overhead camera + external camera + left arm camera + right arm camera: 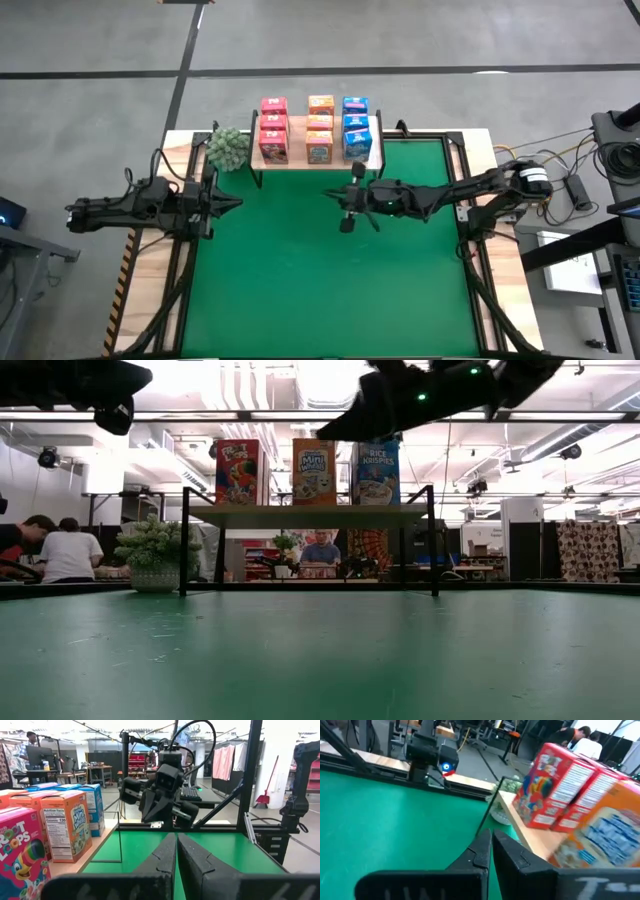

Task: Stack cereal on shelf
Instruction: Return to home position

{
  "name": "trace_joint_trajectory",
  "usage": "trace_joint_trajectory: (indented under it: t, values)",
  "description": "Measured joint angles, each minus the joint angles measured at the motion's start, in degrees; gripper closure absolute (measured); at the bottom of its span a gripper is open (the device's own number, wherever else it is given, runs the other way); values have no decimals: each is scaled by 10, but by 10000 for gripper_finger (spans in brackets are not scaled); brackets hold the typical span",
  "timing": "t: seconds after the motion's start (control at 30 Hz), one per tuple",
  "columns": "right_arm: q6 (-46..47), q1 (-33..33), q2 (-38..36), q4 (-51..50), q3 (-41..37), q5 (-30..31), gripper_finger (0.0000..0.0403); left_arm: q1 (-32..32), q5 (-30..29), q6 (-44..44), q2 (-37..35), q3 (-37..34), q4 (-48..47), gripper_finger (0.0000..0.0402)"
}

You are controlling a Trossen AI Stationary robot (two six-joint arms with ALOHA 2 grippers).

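Several cereal boxes stand upright on the light wood shelf (300,160) at the table's far edge: a pink-red row (273,128), an orange row (320,126) and a blue row (356,125). The low view shows the front boxes (314,472) on the board (310,515). My right gripper (328,193) hovers shut over the green mat, just in front of the shelf and pointing toward the table's left; its wrist view shows the pink-red boxes (555,790) close by. My left gripper (232,203) waits shut near the left edge, raised and level.
A small green plant in a pot (227,148) stands left of the shelf. The green mat (330,280) spreads wide in front of both arms. Black frame bars (462,190) run along the table's sides. People sit in the room beyond (62,550).
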Motion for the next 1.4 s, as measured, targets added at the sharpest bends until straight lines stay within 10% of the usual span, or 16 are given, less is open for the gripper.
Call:
trace_joint_trajectory:
  t: [1.4]
  values:
    - [4, -9, -673, 72, -482, -11, 394, 1, 0, 2, 6, 0, -2, 402]
